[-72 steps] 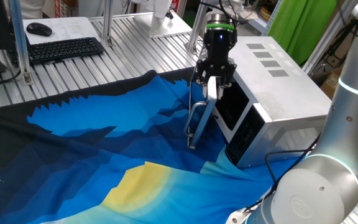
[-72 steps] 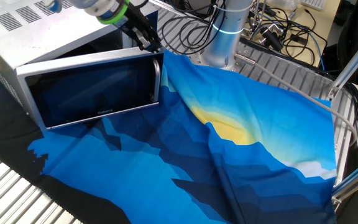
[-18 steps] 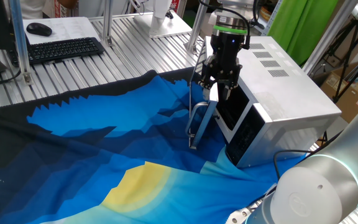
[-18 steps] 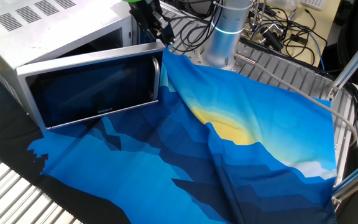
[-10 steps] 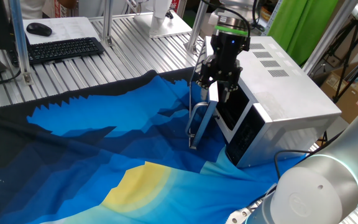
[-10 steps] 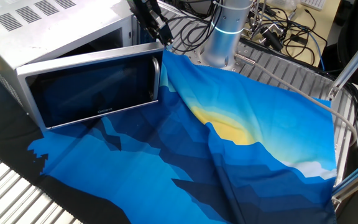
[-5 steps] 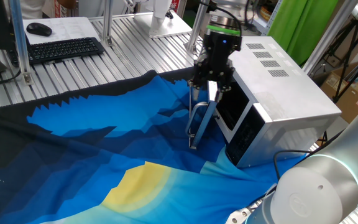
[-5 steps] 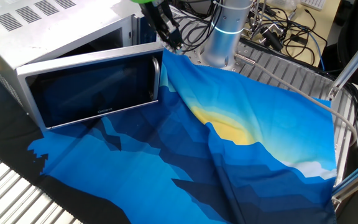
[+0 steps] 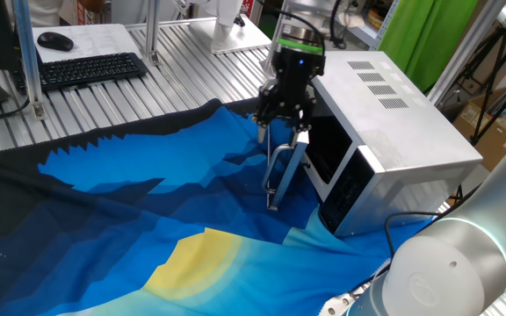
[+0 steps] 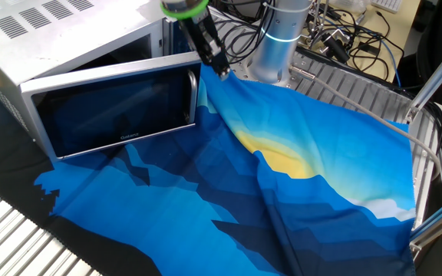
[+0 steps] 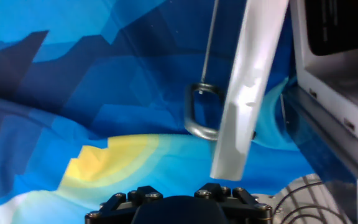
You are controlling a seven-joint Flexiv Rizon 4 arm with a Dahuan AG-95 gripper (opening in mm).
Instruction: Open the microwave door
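A: What has been changed?

B: The claw [image 9: 285, 128] has been shifted outward, past the top edge of the microwave door [image 10: 113, 111], which is seen swung only partway from the microwave [image 9: 393, 114]. The opening is judged only partly done.

A: And the claw?

B: It is seen well parted; nothing is gripped or touched.

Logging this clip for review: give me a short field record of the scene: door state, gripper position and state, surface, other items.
door: silver-framed dark-glass microwave door partly open, curved silver bar handle at its free edge
microwave: boxy silver-grey microwave, cavity exposed
gripper: black two-finger gripper above the door's free edge, holding nothing; well open
surface: blue and yellow patterned cloth
other: black keyboard
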